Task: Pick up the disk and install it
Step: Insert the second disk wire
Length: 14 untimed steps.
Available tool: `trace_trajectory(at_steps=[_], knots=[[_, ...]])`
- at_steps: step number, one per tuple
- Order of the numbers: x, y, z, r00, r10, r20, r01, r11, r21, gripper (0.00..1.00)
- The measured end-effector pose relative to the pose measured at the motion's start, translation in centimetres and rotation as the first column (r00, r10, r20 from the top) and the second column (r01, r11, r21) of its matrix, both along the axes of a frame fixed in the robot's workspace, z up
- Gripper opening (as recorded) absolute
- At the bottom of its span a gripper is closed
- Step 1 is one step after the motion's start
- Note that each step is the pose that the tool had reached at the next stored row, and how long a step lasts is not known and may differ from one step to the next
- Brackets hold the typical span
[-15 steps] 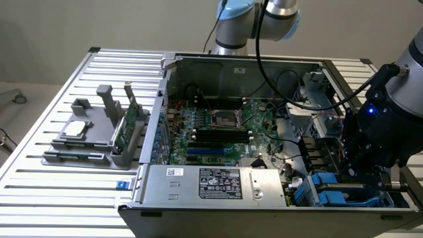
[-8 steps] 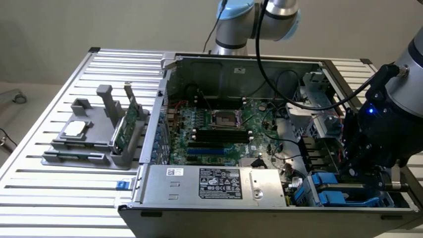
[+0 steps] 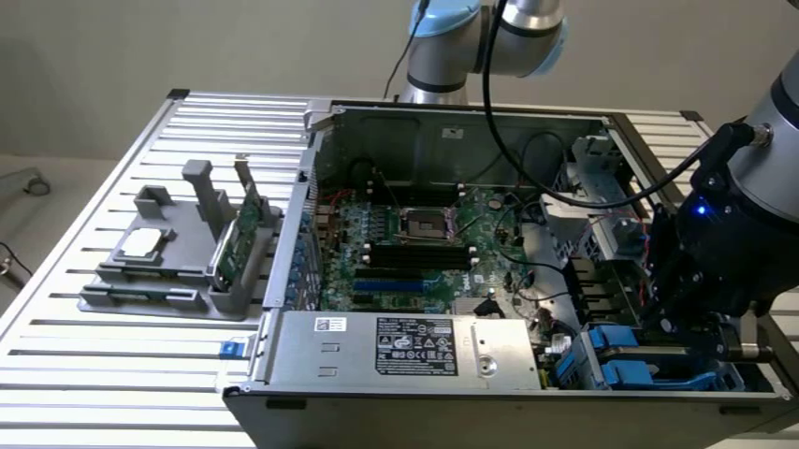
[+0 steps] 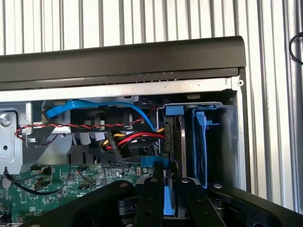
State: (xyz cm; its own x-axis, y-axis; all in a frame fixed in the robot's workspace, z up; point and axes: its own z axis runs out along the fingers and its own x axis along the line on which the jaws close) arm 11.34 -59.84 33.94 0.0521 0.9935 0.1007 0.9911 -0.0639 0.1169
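One gripper [image 4: 164, 189] is lowered into the near right corner of the open computer case [image 3: 437, 360], its fingers [image 4: 150, 208] clenched on the disk [image 4: 171, 161], which is held upright, edge-on, in the blue-framed drive bay [image 4: 201, 142]

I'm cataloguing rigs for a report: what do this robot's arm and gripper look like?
The arm is silver-grey tube with light blue joint caps and a black cable running along it. The gripper is matt black, with bolted linkage fingers; a small blue light glows on its black wrist housing.

Disk [image 4: 171, 156] stands, apparently seated, inside case [image 4: 123, 59] bay.
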Motion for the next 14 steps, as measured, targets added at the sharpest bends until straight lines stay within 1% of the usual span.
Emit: trace_trajectory(at_steps=[7,14], knots=[[-0.01,-0.13,-0.06,1.0,0.001,0.0041,-0.001,1.0,0.0002,0.16],[-0.07,-0.25,-0.28,0.9999,0.002,0.0116,-0.002,1.0,0.0,0.16]])
